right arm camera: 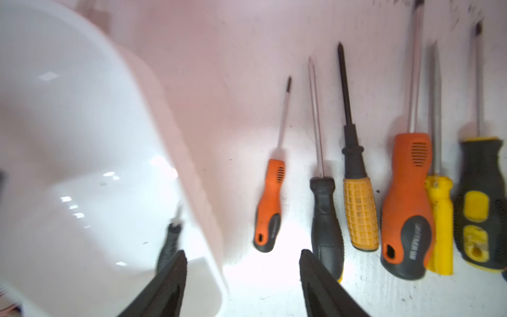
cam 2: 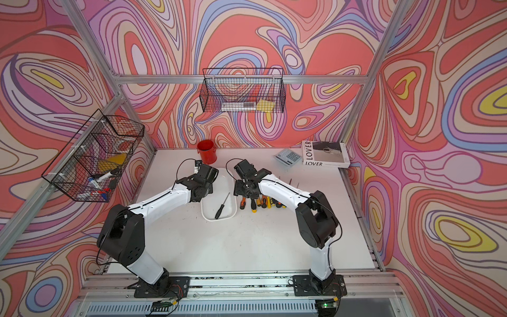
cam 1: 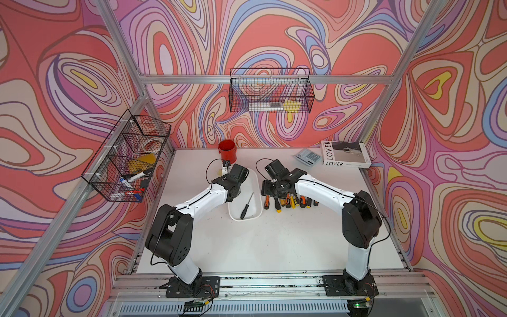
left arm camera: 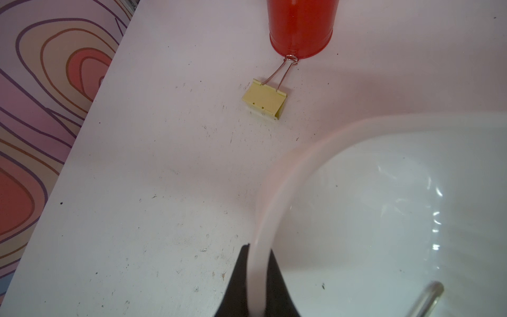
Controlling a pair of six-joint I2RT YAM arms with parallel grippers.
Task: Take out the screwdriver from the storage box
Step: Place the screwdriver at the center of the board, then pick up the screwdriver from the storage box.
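The left gripper (left arm camera: 258, 255) was shut tight on the rim of the white storage box (cam 1: 253, 181), likely to stop it sliding. The black screwdriver (cam 1: 246, 206) lay flat inside the box, near its front end. The right gripper (right arm camera: 242, 255) was wide open and held nothing. It hung by the box's right edge, beside the row of other screwdrivers (right arm camera: 356, 208), maybe ready to reach in.

The box (cam 1: 255, 181) is open on top and its near end is uncovered; the left arm (cam 1: 203, 196) overhangs its far left part, with the left gripper (left arm camera: 258, 249) clamped on the rim. A row of screwdrivers (cam 1: 288, 203) lies just right (a narrow bare strip between, the right gripper (right arm camera: 242, 252) above it, jaws apart). The table (cam 1: 260, 247) is bare across its near half.
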